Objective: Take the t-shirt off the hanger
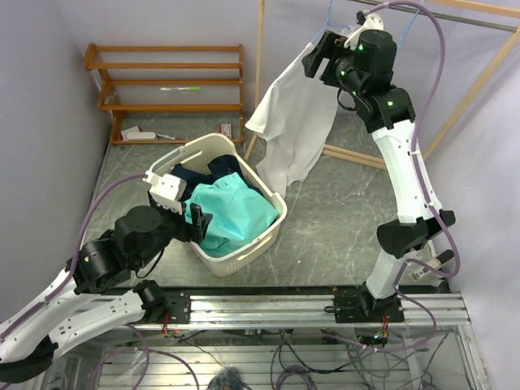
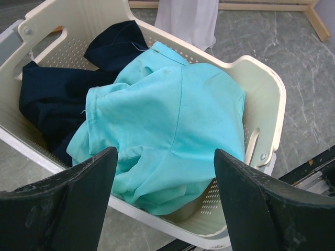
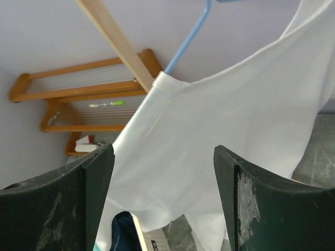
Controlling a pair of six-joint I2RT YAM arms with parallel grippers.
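Observation:
A white t-shirt (image 1: 292, 122) hangs on a thin blue hanger (image 1: 329, 15) at the top right, its hem just behind the basket. My right gripper (image 1: 319, 55) is raised at the shirt's upper edge, open and holding nothing. In the right wrist view the shirt (image 3: 235, 120) fills the space beyond the open jaws, and the blue hanger (image 3: 191, 34) runs into its collar. My left gripper (image 1: 183, 207) is open and empty over the basket's near left rim.
A cream laundry basket (image 1: 213, 145) holds a turquoise garment (image 1: 231, 211) and a navy one (image 1: 203, 175); both show in the left wrist view (image 2: 167, 104) (image 2: 47, 99). A wooden shelf rack (image 1: 162, 81) stands at the back left. The rack's wooden post (image 1: 260, 49) and floor bar (image 1: 353, 154) flank the shirt.

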